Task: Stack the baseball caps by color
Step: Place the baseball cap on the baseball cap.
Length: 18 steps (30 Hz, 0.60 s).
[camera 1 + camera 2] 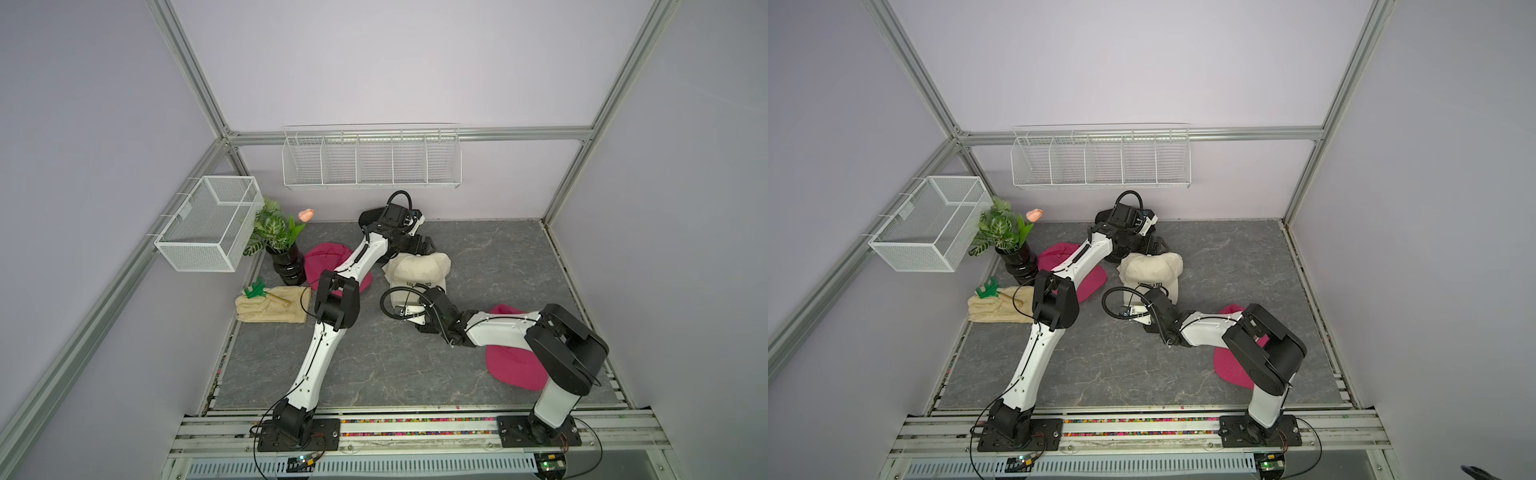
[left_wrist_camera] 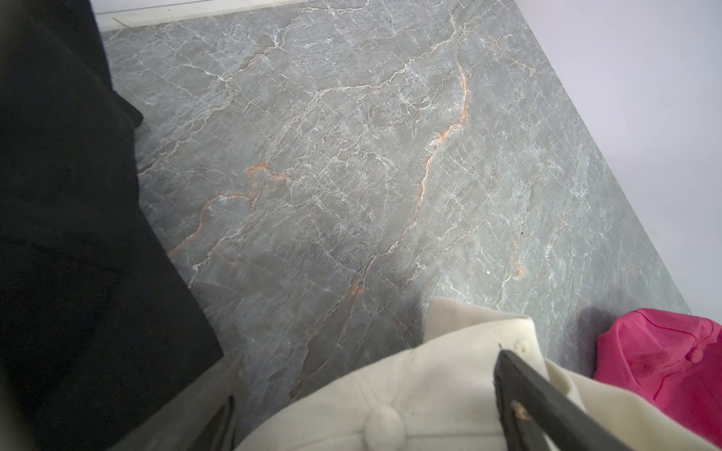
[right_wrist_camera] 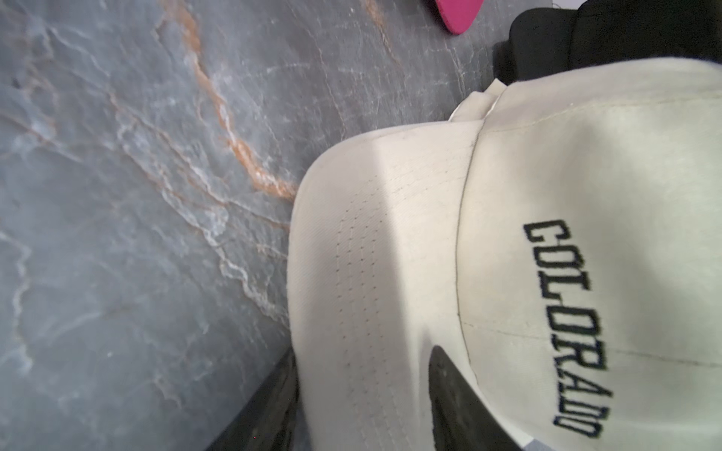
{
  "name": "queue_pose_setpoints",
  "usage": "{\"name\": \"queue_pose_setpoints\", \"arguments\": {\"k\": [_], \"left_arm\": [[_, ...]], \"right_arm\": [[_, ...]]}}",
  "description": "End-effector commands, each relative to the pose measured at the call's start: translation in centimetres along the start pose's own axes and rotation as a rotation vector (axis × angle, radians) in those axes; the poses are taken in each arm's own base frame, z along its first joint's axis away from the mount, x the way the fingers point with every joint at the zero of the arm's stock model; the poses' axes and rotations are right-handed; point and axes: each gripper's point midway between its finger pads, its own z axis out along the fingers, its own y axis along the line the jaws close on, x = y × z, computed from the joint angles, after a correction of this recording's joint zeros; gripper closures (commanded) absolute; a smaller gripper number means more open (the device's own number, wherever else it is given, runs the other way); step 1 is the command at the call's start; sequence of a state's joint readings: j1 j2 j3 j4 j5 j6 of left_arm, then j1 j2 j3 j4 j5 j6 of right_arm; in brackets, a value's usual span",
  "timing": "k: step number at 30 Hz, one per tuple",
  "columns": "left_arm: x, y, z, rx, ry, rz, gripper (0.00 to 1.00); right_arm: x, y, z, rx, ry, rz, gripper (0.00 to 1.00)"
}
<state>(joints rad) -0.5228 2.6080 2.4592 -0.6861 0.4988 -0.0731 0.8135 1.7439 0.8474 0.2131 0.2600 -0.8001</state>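
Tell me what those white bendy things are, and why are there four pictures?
They are robot arms, a left arm and a right arm, fixed at the front of a grey table. Two pictures look down from above, nearly identical, like two eyes. Two come from small cameras on the arms' wrists, very close up. On the table lie a cream COLORADO cap, a pink cap near a plant, another pink cap partly behind the right arm, black caps at the back, and a towel with a green toy. The left gripper is open over the cream cap, holding nothing. The right gripper has that cap's brim between its fingers; whether it pinches yet, I cannot tell.
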Motion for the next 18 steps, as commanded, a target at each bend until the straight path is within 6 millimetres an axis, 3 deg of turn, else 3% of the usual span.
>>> {"name": "queue_pose_setpoints", "arguments": {"k": [1, 4, 10, 18], "left_arm": [[-0.5, -0.2, -0.3, 0.012, -0.008, 0.04, 0.01], [-0.5, 0.1, -0.3, -0.01, -0.008, 0.048, 0.01], [-1.2, 0.5, -1.1, -0.064, -0.02, 0.076, 0.01], [-4.6, 0.5, -4.7, -0.187, -0.103, 0.117, 0.01]], "right_arm": [[-2.3, -2.2, -1.6, 0.016, -0.097, 0.039, 0.46], [-2.9, -2.1, -1.6, -0.026, -0.12, 0.02, 0.44], [-0.3, 1.7, 1.1, -0.156, -0.024, 0.002, 0.45], [0.5, 3.3, 1.0, -0.265, 0.017, -0.006, 0.44]]}}
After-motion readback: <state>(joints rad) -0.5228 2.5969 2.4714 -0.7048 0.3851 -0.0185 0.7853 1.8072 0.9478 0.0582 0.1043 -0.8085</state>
